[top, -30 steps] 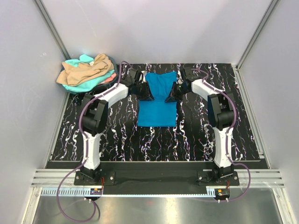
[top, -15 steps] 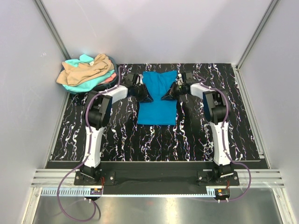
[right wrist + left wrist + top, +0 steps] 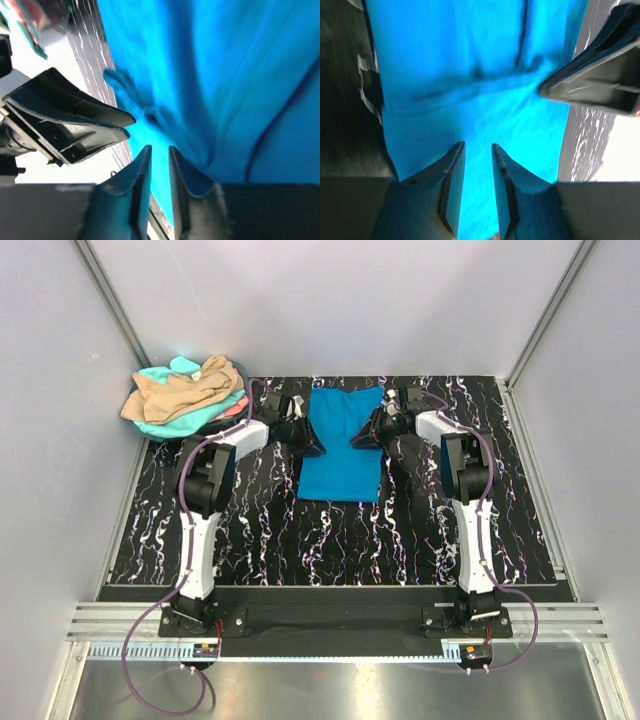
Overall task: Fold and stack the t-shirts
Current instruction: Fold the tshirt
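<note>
A bright blue t-shirt [image 3: 340, 455] lies folded into a narrow rectangle at the middle back of the table. My left gripper [image 3: 306, 437] sits low at its left edge and my right gripper [image 3: 361, 436] at its right edge, facing each other. In the left wrist view the left gripper [image 3: 477, 146] has its jaws parted a little over the blue t-shirt [image 3: 470, 60]. The right gripper [image 3: 159, 147] also shows a narrow gap, with the blue t-shirt [image 3: 225, 75] beyond it. Neither pinches cloth. The other t-shirts [image 3: 185, 392], tan, mint and coral, lie heaped at the back left.
Grey walls with metal corner posts [image 3: 112, 300] close in the black marbled table [image 3: 250, 530] on three sides. The heap of shirts overhangs the table's back left corner. Each wrist view shows the opposite gripper close by across the shirt.
Both grippers moved toward the back and slightly outward along the blue shirt's edges. The shirt's near edge shifted a little away. The right jaws stayed slightly parted.
</note>
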You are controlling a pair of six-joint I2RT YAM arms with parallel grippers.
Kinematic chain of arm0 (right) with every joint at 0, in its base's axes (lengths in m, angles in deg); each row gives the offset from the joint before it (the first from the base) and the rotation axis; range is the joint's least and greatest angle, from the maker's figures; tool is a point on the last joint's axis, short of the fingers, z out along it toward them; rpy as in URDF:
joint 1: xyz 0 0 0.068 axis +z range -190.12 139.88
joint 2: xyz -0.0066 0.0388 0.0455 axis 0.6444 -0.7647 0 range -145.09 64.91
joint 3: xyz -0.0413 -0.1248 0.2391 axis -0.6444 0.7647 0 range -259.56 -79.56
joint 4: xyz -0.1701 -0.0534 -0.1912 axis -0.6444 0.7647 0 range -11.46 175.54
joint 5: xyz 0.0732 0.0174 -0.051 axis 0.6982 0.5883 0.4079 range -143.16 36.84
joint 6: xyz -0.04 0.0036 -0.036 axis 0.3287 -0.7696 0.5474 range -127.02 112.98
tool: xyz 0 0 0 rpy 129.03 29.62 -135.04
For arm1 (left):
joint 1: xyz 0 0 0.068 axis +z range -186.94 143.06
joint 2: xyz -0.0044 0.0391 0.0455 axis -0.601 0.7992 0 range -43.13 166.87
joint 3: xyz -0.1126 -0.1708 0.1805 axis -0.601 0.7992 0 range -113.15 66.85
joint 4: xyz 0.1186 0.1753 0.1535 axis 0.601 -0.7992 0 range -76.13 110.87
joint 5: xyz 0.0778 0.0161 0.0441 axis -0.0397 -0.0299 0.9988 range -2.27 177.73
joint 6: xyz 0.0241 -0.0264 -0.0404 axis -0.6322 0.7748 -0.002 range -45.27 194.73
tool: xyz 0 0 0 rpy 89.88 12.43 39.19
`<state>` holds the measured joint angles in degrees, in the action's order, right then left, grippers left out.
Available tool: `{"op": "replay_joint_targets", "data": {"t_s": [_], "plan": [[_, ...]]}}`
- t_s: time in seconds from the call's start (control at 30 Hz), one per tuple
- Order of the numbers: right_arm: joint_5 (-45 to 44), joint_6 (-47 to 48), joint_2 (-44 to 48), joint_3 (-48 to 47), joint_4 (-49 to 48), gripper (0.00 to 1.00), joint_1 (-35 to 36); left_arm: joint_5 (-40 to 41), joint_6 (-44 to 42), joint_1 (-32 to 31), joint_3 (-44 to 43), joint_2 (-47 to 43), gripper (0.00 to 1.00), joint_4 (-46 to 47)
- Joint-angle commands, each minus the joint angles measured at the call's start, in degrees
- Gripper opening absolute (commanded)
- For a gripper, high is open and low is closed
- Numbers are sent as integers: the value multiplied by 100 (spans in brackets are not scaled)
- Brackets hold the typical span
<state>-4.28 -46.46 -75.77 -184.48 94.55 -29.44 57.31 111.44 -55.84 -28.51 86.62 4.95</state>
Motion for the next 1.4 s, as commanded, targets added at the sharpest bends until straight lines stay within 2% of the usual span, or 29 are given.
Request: {"op": "replay_joint_targets", "data": {"t_s": [0.0,0.07,0.13,0.23,0.27,0.4,0.5,0.6,0.73,1.0,1.13,1.37], "plan": [[-72,944,961,-169,1078,31,13,-342,-60,-44,437,-898,33,71],[-229,1271,1156,-29,1673,33,48,-473,292,-44,1032,-1249,33,501],[-143,1544,1411,208,1853,33,154,-431,398,-79,1360,-1495,33,704],[33,1597,1658,928,1731,22,355,-386,337,-88,1738,-1523,32,688],[129,1597,1675,1252,1600,11,408,-386,328,-88,1887,-1558,31,696],[596,1773,1675,1764,1370,0,523,-343,293,-79,2362,-1725,30,784],[798,1896,1755,2046,1054,0,549,-272,293,-88,2696,-1778,29,889],[1026,2071,1545,1950,1193,0,541,-246,267,-79,2908,-1778,28,916],[834,2177,1508,2072,1387,0,541,-97,170,-79,3022,-1752,28,654],[596,2011,1868,3276,834,0,400,97,108,-53,3338,-1752,28,546],[438,1800,2062,3838,396,0,94,97,47,-53,3505,-1796,27,564],[-10,1685,2536,4734,297,0,-408,158,-155,-53,3795,-1954,27,538]]}}
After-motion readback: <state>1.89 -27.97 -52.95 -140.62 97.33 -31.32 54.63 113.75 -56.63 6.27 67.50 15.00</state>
